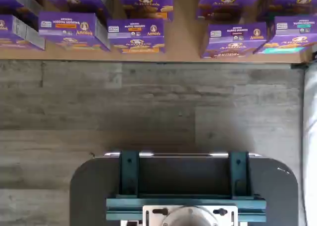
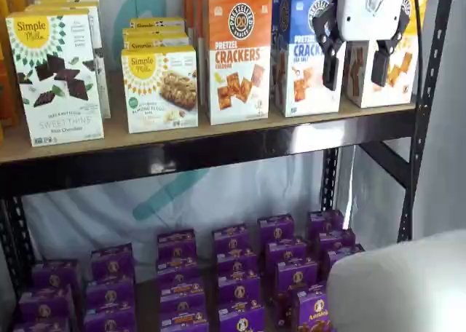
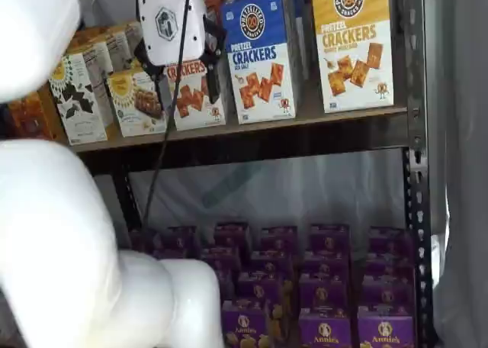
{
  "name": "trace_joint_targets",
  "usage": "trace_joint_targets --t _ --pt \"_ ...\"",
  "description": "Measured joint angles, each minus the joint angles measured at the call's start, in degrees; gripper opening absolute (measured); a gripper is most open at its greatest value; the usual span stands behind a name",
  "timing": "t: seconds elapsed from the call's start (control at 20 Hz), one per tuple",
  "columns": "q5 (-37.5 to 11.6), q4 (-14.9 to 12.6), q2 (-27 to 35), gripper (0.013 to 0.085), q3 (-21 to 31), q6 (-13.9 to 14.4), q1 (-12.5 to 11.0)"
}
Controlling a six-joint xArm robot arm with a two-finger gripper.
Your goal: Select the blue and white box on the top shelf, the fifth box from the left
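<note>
The blue and white box [image 2: 306, 52] stands upright on the top shelf [image 2: 218, 151], between an orange-topped box [image 2: 237, 55] and a yellow-topped box [image 2: 389, 66]. It shows in both shelf views [image 3: 263, 54]; the wrist view does not show it. My gripper [image 2: 357, 66] hangs in front of the shelf with its two black fingers apart and nothing between them. In a shelf view it overlaps the blue box's right edge and the yellow-topped box. In a shelf view the gripper [image 3: 183, 85] stands before the orange-topped box [image 3: 197, 96], left of the blue box.
Simple Mills boxes [image 2: 54, 77] fill the shelf's left part. Several purple Annie's boxes [image 2: 240, 274] sit on the low board, also in the wrist view [image 1: 136, 35]. Black uprights [image 2: 426, 113] frame the right side. My white arm [image 3: 61, 233] fills the near left.
</note>
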Motion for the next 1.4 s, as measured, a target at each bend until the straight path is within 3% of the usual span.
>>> trace_joint_targets --t 0.05,0.1,0.15,0.25,0.75,1.15,1.4 --pt "-0.8 0.6 -0.5 0.085 0.5 -0.4 -0.5" --pt "-4.4 3.3 -2.8 0.085 2.6 -1.9 -3.1" --pt "-5.7 4.3 -3.6 0.085 3.3 -2.5 -3.9" --pt "-6.7 4.6 -3.9 0.085 3.7 -2.7 -4.1" --pt "-9.4 2.2 -3.5 0.085 4.4 -2.0 -2.4" --pt "-17.5 0.5 -1.9 0.085 4.6 -3.9 -3.8" --pt "-22.2 -0.3 2.5 0.085 1.6 -4.8 -4.6"
